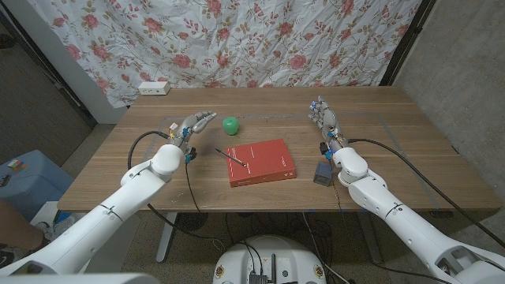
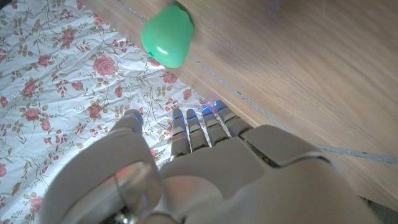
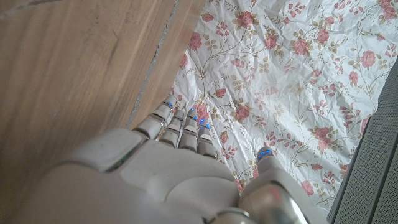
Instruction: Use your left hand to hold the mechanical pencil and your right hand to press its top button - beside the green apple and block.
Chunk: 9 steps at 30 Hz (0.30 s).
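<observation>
Mechanical pencil point(image 1: 233, 157) thin, faint on book point(image 1: 262, 162)

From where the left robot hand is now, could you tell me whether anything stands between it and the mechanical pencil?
Nothing visible does. The left robot hand is open near the apple, and bare table separates it from the pencil, whose far end lies on the red book.

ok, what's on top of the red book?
The mechanical pencil lies on the red book, its tip end sticking out past the book's left edge toward the left hand. Whatever is under the book is hidden.
</observation>
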Available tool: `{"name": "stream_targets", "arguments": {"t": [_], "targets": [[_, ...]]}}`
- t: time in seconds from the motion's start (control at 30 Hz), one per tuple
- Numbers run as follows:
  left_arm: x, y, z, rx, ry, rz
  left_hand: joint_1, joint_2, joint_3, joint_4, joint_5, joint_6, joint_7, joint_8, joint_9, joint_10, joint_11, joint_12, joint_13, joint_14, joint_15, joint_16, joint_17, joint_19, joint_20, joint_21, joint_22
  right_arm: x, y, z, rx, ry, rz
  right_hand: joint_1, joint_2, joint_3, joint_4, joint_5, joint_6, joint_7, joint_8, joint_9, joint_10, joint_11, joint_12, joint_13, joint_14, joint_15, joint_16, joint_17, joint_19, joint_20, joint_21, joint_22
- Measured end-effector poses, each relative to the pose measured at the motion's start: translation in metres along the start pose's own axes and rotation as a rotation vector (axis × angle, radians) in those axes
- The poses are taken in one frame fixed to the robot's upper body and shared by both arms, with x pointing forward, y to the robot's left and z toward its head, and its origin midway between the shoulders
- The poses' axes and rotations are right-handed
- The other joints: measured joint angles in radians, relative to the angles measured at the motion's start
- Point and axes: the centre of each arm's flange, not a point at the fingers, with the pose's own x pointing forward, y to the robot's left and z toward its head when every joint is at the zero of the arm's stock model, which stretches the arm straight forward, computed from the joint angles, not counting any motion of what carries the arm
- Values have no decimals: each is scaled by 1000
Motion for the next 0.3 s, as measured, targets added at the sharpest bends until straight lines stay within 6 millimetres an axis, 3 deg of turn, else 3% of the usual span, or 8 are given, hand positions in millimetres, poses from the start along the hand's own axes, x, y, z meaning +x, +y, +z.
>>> {"name": "stream_targets", "arguments": {"t": [0.23,0.3], "targets": [[12,-5,-10,-104,-26,39,-9,1,17,2,8,0,0,4,0,0,0,0,0,0,0,0,0,0,0,0,0,0,0,1,9,-1,-7,0,0,-2,6,0,0,0,0,0,0,0,0,0,0,0,0,0,0,0,0,0],[12,-4,-4,-131,-59,45,-9,1,23,3,8,0,0,4,0,0,0,0,0,0,0,0,0,0,0,0,0,0,0,1,12,-1,-7,0,0,0,8,0,0,0,0,0,0,0,0,0,0,0,0,0,0,0,0,0]]}}
